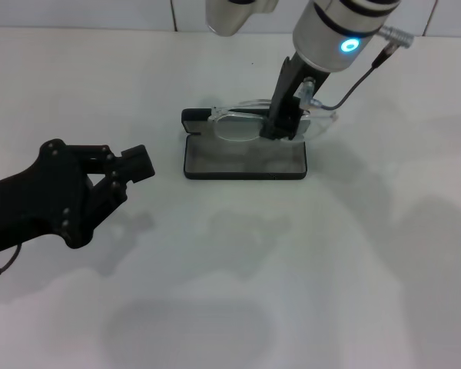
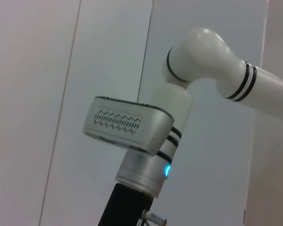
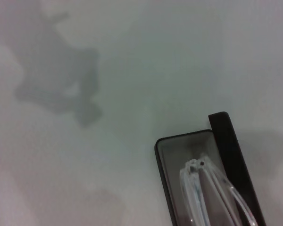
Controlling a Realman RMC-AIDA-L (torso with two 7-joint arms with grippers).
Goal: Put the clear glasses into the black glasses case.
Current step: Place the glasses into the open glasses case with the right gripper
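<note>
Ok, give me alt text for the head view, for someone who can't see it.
The right gripper holds the clear glasses over the open black glasses case on a white table. The left gripper hovers apart, nearer the robot on its left.

Right claw (image 1: 280,127) and clear glasses (image 1: 242,123) block the black glasses case (image 1: 244,161).

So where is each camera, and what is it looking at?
Head view: sits up high, looks down at the white table, the black glasses case, the clear glasses, the left hand and the right hand.
Left wrist view: points up at the wall and the right arm.
Right wrist view: looks down into the case.
Head and right wrist views share case and glasses.
</note>
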